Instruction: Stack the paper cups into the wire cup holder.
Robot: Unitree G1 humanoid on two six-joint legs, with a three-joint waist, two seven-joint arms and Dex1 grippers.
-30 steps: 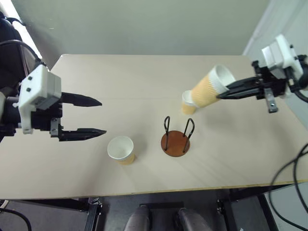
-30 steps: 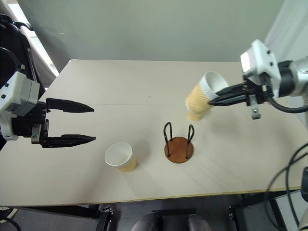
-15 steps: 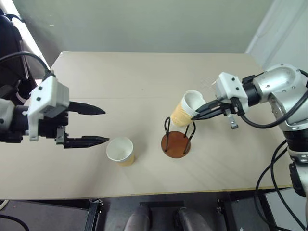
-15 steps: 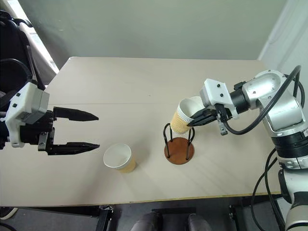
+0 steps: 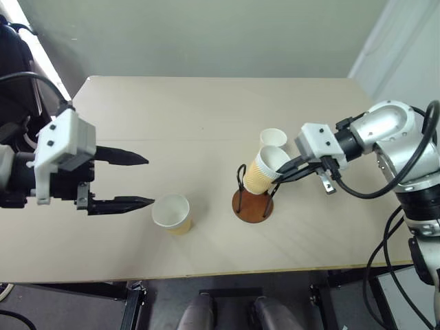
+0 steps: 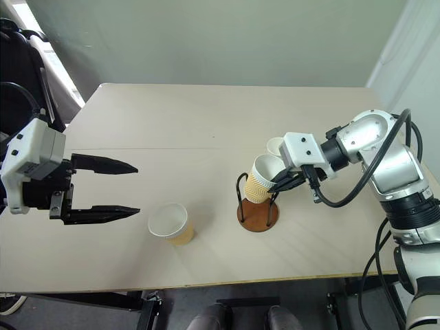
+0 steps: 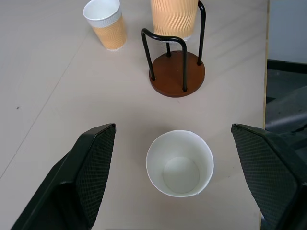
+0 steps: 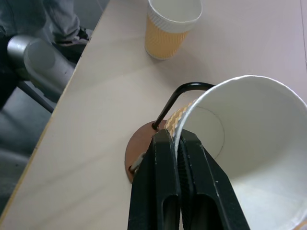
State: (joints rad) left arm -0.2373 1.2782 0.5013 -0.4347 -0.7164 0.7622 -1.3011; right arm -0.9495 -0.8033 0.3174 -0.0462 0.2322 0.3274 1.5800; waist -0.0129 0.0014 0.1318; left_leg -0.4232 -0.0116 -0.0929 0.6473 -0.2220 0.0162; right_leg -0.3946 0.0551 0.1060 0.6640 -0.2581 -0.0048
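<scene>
Worked over a pale tabletop (image 5: 206,103), with every piece of the task on its middle stretch. Found the left hand (image 5: 149,181) at the left, spread wide and empty, pointing at the near cup (image 5: 172,213) from just beside it and touching nothing. Found the right hand (image 5: 280,173) reaching in from the right, pressed together on the rim of the held cup (image 5: 265,170), with one finger inside the wall and one outside.

Located the holder (image 5: 253,207) right of centre, its brown disc flat on the tabletop and both wire loops upright. Saw the held cup tilted, mouth towards the right hand and bottom lowered between the two loops. Could not tell whether that bottom touched the disc.

Noted the far cup (image 5: 273,137) upright just beyond the holder, and the near cup upright to the holder's left, well apart from it, mouth up.

Judged the task to be at its first third and not past it: one cup partway into the holder but not yet let go, none seated for certain. Left to do: straightening and seating that cup, releasing it, then nesting the far cup and the near cup inside it one after the other.
</scene>
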